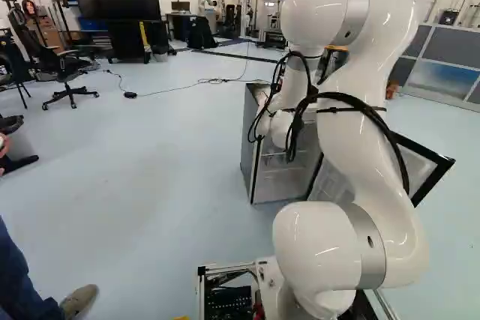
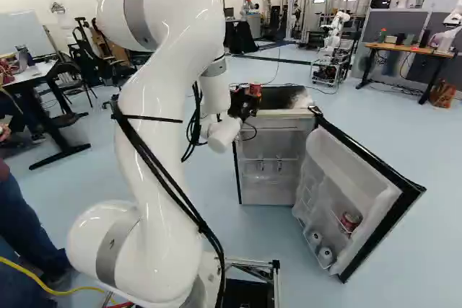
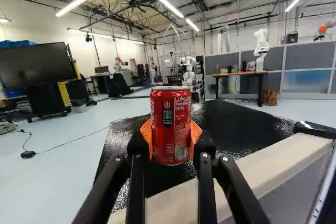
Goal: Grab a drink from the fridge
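Gripper [image 2: 248, 100] clasping can [image 3: 170, 124], top up (axis vertical)

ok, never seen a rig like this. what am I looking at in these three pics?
It's one white robot arm on a moving base. Two pictures come from cameras on the base, behind the arm, one to its left and one to its right; the third is taken at the arm's wrist, looking along the jaws. Ahead is a small fridge, its door open, with cans in it. The jaws are shut on a red drink can, held over the fridge's black top; whether it touches that, I can't tell.
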Robot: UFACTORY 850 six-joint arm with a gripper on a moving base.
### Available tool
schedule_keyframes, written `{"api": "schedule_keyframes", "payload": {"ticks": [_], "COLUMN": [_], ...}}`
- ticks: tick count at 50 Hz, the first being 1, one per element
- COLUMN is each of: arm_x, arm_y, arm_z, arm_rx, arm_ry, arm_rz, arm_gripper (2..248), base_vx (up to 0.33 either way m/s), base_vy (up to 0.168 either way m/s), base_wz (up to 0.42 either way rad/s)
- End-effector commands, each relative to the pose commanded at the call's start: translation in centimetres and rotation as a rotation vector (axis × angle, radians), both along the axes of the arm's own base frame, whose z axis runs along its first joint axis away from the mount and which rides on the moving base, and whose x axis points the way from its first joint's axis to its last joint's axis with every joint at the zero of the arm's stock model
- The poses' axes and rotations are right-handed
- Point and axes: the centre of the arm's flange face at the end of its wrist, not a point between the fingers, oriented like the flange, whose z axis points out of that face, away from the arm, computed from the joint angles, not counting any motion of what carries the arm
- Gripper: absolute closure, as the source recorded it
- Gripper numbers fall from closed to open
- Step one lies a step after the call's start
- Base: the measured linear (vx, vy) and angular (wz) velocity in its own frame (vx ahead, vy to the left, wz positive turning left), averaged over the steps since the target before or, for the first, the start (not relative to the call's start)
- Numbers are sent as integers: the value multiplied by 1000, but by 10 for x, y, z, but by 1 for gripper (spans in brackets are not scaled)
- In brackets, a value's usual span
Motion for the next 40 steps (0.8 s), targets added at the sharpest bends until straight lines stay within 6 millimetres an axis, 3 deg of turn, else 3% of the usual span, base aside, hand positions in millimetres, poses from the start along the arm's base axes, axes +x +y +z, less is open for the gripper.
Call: {"api": "schedule_keyframes", "payload": {"ticks": [40], "arm_x": [0], "arm_y": [0], "arm_z": [-12], "arm_rx": [3], "arm_ry": [20], "arm_rz": [0], "arm_gripper": [158], "base_vx": [0], "base_vy": [0], "base_wz": [0]}}
